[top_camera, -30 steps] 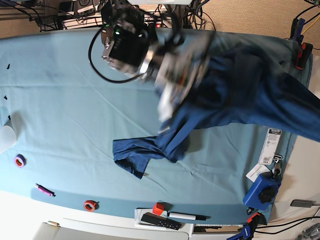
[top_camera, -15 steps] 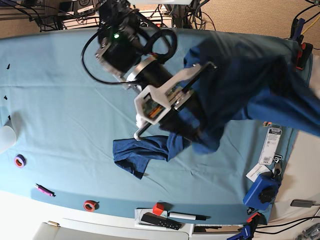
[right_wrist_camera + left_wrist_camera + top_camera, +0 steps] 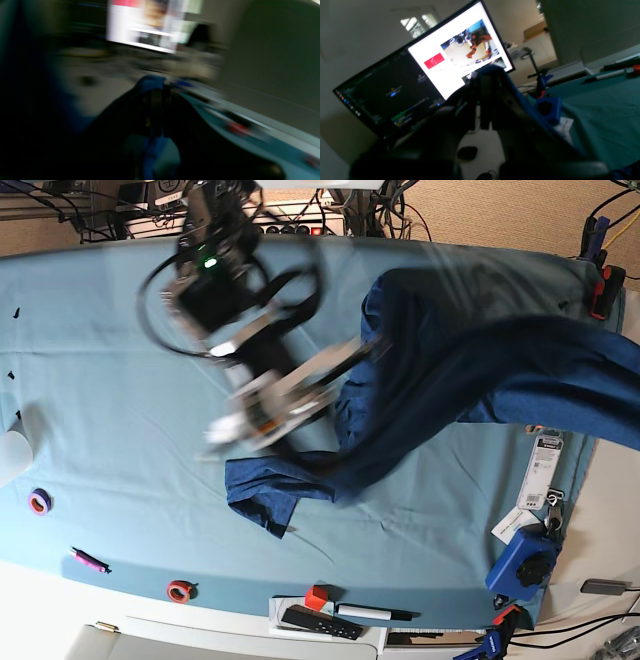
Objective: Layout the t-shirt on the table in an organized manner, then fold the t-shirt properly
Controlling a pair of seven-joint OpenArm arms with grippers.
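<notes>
base view | both claws clamped on t-shirt | right claw nearer tabletop centre | shirt's long axis runs toward left arm's side

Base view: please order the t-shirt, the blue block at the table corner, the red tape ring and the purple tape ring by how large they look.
1. t-shirt, by far largest
2. blue block
3. red ring and purple ring: they look alike, so I do not rank them.

Both grippers clamped tight — right gripper on its motion-blurred arm, left gripper raised.
</notes>
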